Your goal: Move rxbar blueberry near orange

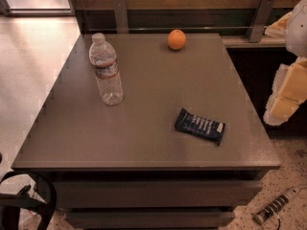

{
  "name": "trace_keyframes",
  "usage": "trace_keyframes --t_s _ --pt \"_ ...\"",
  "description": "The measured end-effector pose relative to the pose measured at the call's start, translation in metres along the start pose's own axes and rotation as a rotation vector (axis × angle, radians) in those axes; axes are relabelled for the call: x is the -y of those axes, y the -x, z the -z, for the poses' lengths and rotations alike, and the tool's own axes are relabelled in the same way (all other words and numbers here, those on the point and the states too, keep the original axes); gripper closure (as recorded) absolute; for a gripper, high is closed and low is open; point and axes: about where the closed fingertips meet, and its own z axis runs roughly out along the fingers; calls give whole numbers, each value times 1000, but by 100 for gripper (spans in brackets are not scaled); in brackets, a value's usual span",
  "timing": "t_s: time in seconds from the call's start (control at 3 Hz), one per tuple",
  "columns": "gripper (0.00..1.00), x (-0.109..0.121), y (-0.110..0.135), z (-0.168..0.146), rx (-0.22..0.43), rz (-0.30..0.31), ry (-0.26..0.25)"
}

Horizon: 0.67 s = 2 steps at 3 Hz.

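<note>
Nearest the camera, down on the floor at the right, there's a power strip (pixel 276 206). It's not in play, just something to keep the base away from.

Up on the tabletop (pixel 72 143), the rxbar blueberry (pixel 199 126) lies flat near the front right, angled a bit, with bare surface all around it. The claw (pixel 288 94) hangs off the right edge of the tabletop, up in the air and well apart from the bar. It's spread wide open. It isn't holding anything that I can see.

So the step in hand looks like the reach and pick. My take: come in from above, turn the wrist so the claw closes across the bar's short width rather than its length, and get low, because a flat wrapper is easy to skim over or just shove around.

Further back on the left stands a water bottle (pixel 106 71), upright and well off the straight line to the goal, so it shouldn't matter.

Farthest back, near the rear edge, sits the orange (pixel 176 39). It'll roll if bumped, so I'd set the bar down just short of it, not against it.
</note>
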Motion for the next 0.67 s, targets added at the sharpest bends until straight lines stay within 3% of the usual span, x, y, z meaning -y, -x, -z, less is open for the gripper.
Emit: trace_keyframes --t_s 0.33,0.67 --pt "0 0 0 0 0 0 0" --pt "0 -4 -5 -6 77 -47 7"
